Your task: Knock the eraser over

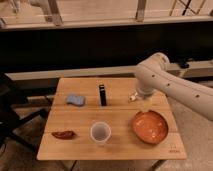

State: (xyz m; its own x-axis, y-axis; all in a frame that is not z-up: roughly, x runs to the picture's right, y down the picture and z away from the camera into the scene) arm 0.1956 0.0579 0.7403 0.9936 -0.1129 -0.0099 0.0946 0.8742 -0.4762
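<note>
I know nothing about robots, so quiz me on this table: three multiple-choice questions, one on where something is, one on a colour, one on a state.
1. The gripper is:
A) left of the eraser
B) right of the eraser, apart from it
C) pressed against the eraser

2. The plate is:
A) orange
B) green
C) white

3. The eraser is:
A) lying flat
B) on the plate
C) standing upright

Answers:
1 B, it hangs behind the plate, with bare table between it and the eraser.
2 A, its whole surface is orange.
3 C, it stands taller than wide.
</note>
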